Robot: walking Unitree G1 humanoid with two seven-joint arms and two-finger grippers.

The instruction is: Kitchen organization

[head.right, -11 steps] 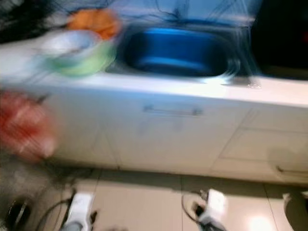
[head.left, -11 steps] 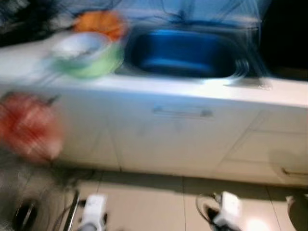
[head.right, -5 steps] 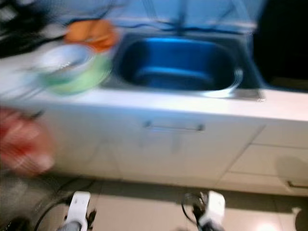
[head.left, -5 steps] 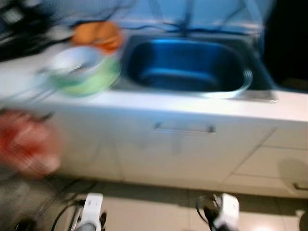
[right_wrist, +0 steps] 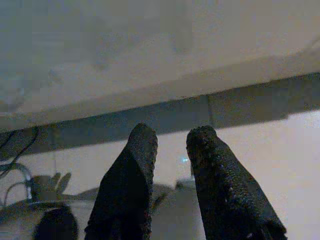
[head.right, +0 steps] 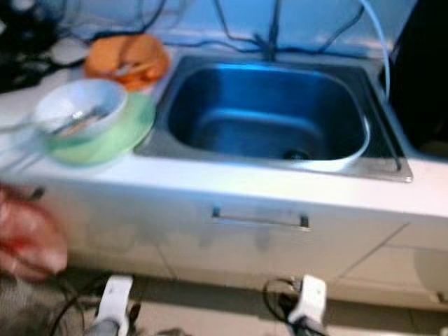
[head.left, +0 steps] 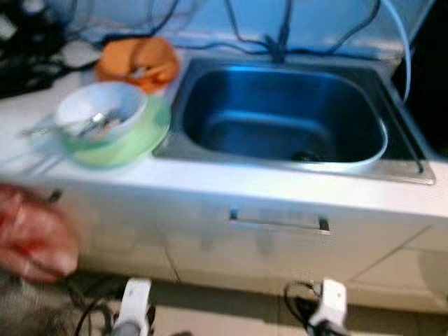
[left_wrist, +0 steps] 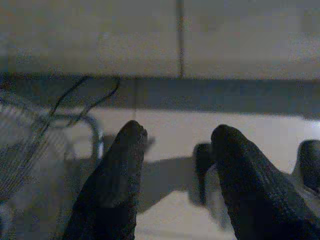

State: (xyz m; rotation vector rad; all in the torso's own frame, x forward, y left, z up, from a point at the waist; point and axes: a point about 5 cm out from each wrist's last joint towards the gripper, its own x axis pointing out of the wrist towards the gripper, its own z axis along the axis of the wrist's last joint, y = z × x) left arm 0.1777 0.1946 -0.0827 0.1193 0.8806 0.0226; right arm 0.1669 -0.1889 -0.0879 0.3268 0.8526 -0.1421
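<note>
Bowl stack: a white bowl (head.left: 101, 112) is sitting on a green plate (head.left: 129, 136) on the counter (head.left: 231, 189), well above and ahead of both claws; cutlery is lying in the white one, so the stack is probably waiting to go in the sink.
Orange item: something orange (head.left: 138, 59), too blurred to name, is lying beyond the bowl, farther from the claws.
Sink: the steel sink (head.left: 280, 112) is sitting just beside the bowl, above and ahead of the right claw, looking empty.
Left claw: the left gripper (left_wrist: 177, 150) is hanging low by the floor (left_wrist: 165, 140), fingers released with a gap between them, grasping nothing.
Right claw: the right gripper (right_wrist: 170, 150) is hanging low before the cabinet base, fingers slightly parted, empty.
Cabinet: the drawer handle (head.left: 278, 222) is sitting above the claws, below the sink.
Red blur: a red shape (head.left: 31, 234) is showing beyond the left claw.
</note>
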